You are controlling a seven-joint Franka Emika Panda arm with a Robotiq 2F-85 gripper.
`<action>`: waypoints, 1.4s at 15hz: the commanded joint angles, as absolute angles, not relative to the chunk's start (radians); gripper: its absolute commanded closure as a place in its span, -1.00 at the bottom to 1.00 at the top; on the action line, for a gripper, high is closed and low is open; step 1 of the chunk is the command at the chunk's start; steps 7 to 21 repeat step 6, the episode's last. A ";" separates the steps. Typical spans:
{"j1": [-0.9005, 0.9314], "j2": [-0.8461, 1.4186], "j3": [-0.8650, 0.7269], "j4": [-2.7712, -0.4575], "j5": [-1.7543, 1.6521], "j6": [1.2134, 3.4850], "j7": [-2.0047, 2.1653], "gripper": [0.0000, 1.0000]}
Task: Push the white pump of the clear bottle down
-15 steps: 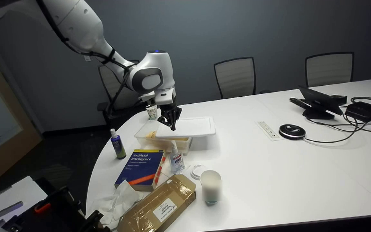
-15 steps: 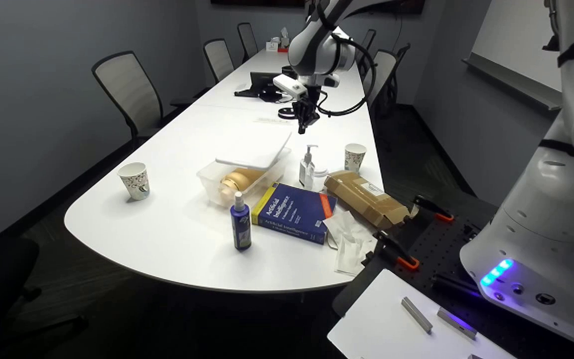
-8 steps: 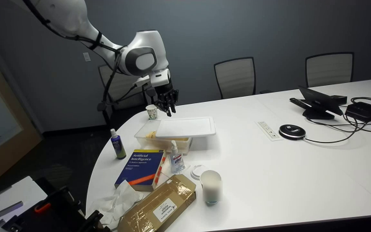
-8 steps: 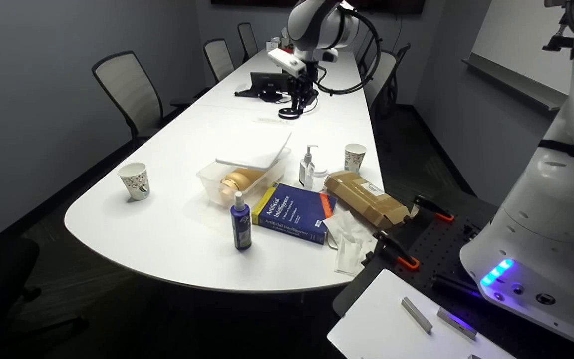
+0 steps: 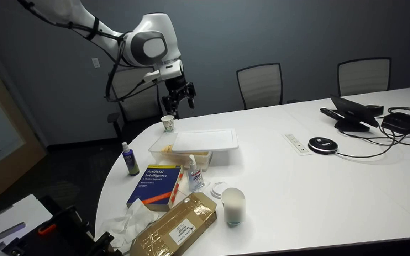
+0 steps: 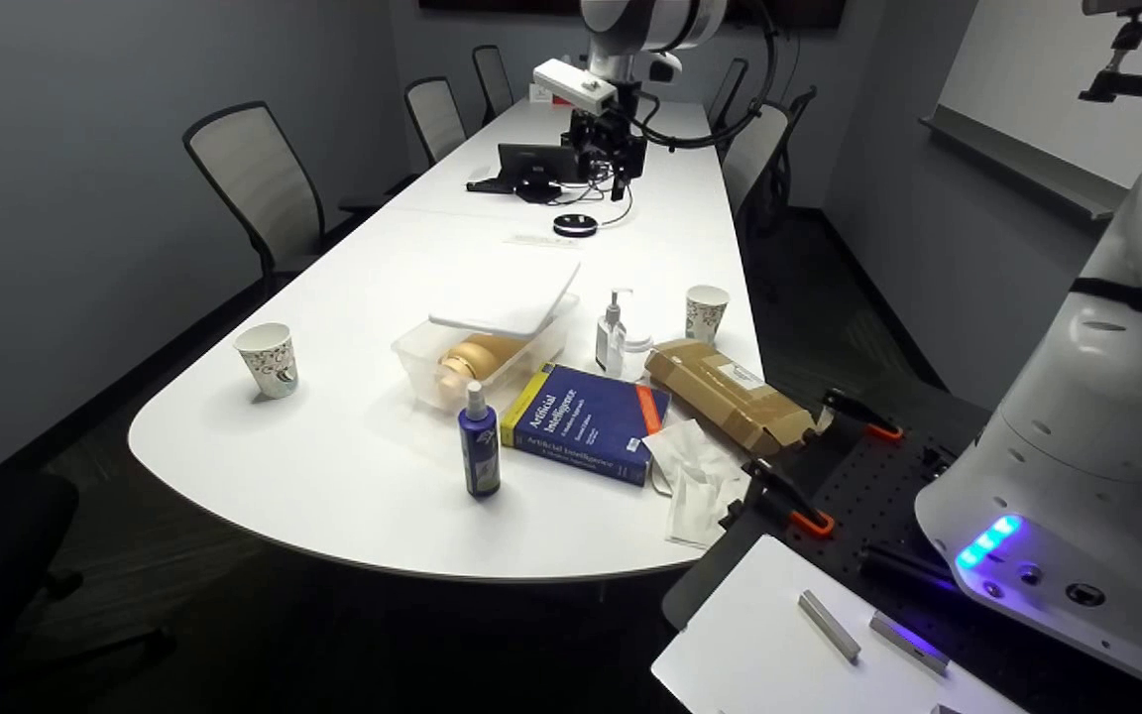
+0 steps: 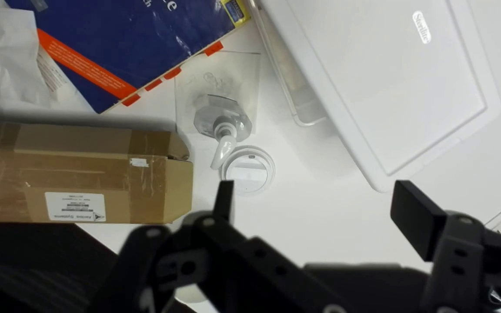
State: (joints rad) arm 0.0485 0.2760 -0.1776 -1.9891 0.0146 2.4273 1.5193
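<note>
Plainly, the fingers [image 7: 418,219] gape wide, clear of the white pump [image 7: 225,148] (book [image 6: 586,421]: "Artificial Intelligence"; lid [image 7: 385,82]: "Sterilite").

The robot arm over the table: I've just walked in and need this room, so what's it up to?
The robot arm is here to push down the white pump of the clear bottle. Right now its gripper hangs open above the table, holding nothing and apart from the pump. The bottle stands upright beside the book, its pump looking raised. Whether it has been pressed already, these pictures don't settle.
</note>
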 commanded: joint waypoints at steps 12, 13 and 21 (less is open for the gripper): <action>0.044 0.234 -0.162 -2.008 -0.027 2.363 1.551 -1.00; 0.044 0.234 -0.162 -2.008 -0.027 2.363 1.551 -1.00; 0.044 0.234 -0.162 -2.008 -0.027 2.363 1.551 -1.00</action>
